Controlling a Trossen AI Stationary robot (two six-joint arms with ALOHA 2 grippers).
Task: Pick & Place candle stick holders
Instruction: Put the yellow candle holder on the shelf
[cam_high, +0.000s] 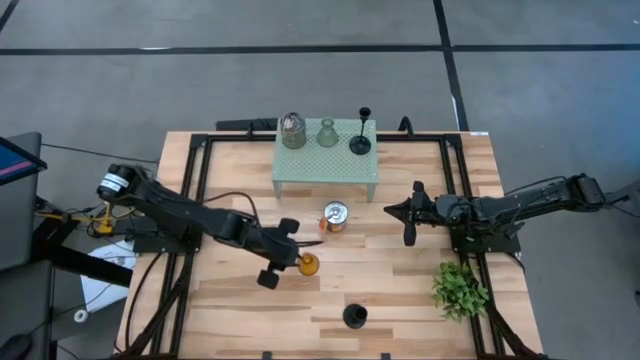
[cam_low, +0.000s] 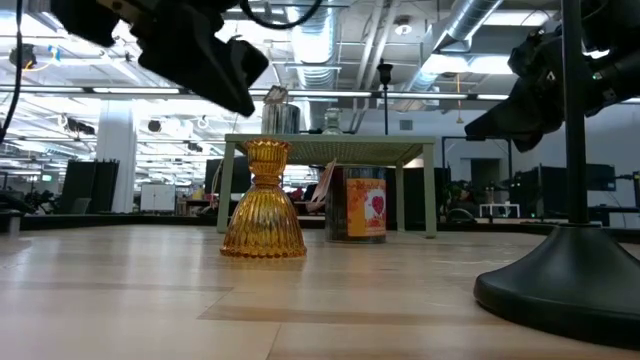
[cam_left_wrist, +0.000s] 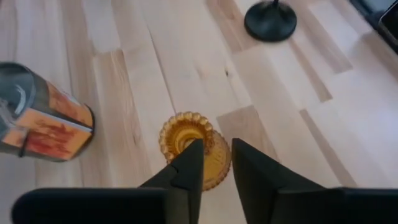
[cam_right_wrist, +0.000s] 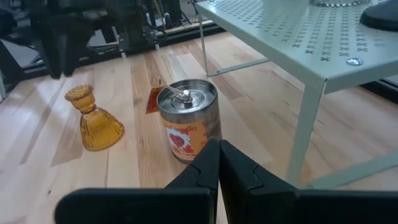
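As counted: 4 holders (cam_high: 309, 263), 2 claws (cam_high: 288, 252).

Grey floor (cam_high: 300, 25) crossed by dark lines. Pale plank surface (cam_high: 400, 300) in a black frame. Beyond it, open hall: exposed ceiling ducts (cam_low: 470, 20), strip lights, white column (cam_low: 118, 155), distant desks.

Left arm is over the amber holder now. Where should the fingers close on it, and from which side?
Grip the narrow neck just under the scalloped cup of the amber holder, coming straight down from above. It stands upright, its bell base flares too wide, and the left gripper already hangs over it, slightly open.
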